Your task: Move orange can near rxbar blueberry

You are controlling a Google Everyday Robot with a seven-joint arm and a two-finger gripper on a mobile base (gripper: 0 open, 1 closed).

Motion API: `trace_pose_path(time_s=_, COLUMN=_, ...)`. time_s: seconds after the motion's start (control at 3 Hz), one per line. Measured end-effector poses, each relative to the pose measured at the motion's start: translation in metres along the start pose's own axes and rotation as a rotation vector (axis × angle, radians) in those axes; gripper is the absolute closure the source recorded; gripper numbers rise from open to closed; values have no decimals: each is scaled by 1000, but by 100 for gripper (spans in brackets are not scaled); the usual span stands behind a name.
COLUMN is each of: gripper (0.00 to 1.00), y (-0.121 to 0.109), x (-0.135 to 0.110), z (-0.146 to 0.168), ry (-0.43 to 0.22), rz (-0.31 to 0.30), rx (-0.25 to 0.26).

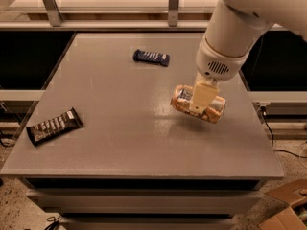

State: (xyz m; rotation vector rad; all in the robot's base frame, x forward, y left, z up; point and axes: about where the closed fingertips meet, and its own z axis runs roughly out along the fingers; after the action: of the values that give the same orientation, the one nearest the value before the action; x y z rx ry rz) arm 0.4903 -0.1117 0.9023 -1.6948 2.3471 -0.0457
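Shows gripper [198,104] at right of table [124,143], closed across middle of orange can [217,110] held sideways, long axis left-right, with rxbar blueberry [151,57] farther and left, well apart.

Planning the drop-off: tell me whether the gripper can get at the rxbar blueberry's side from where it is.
Likely yes. The gripper, clamped on the orange can at the right, has bare tabletop between it and the rxbar blueberry; the black-brown bar lies far off, near the left edge.
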Motion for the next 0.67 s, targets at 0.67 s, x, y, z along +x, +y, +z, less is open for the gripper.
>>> trace_pose_path(time_s=0.67, gripper=100, y=-22, x=-18, z=-13, ry=-10, rz=-45, rx=82)
